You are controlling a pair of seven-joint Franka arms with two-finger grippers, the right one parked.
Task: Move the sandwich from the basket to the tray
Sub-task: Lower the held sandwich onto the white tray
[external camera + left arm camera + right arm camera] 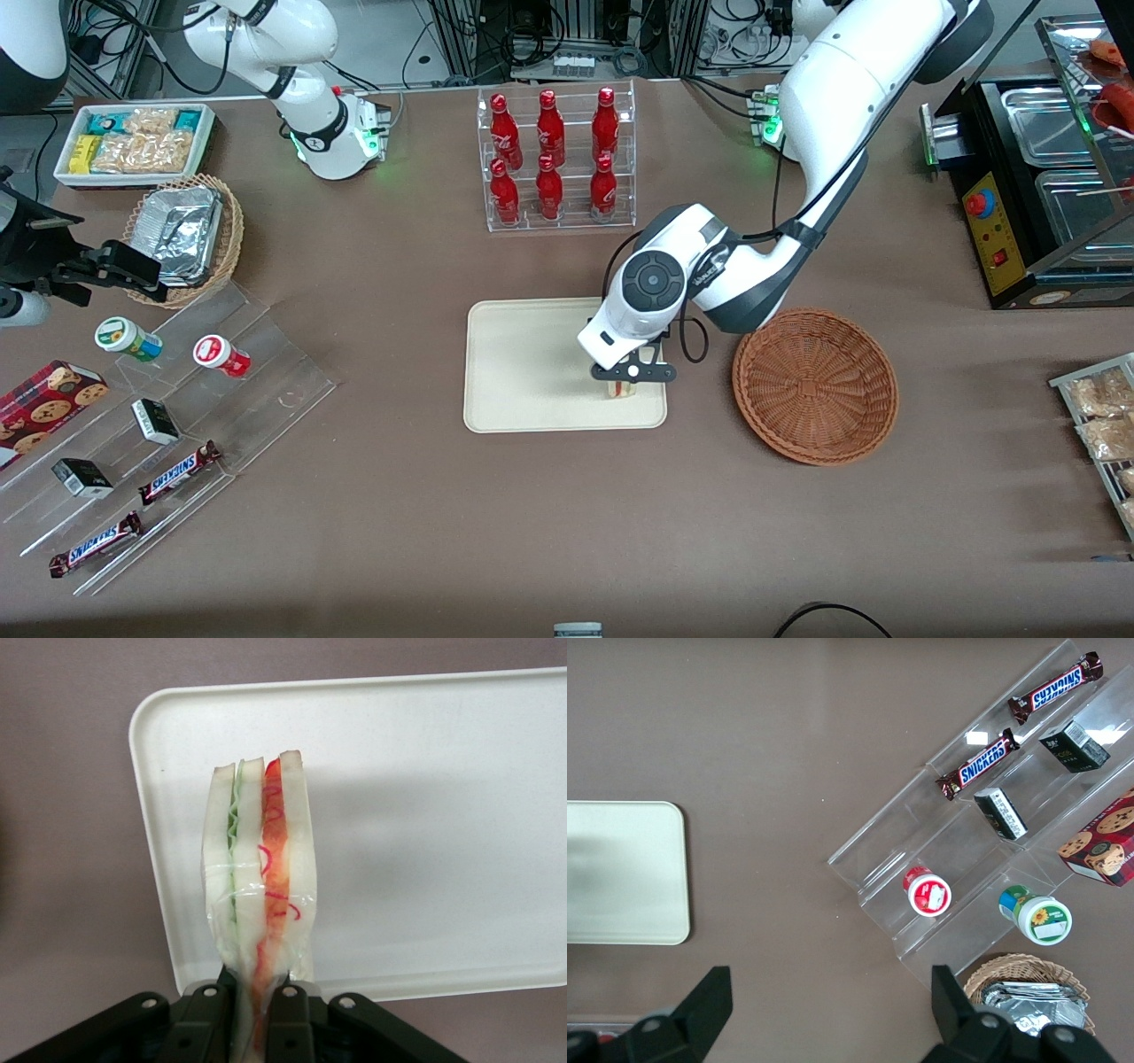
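Claw [257, 1010] of the left arm is clamped on the sandwich [259, 877], gripping its lower end so the wedge stands out from the fingers over the tray [443, 815]; in the front view it sits low above the tray's corner nearest the basket [815, 385], which now looks emptied; whether the sandwich touches the tray cannot be told. The carry seems nearly done; what remains, by judgement, is setting it down, opening, and lifting off the counter [399, 496].
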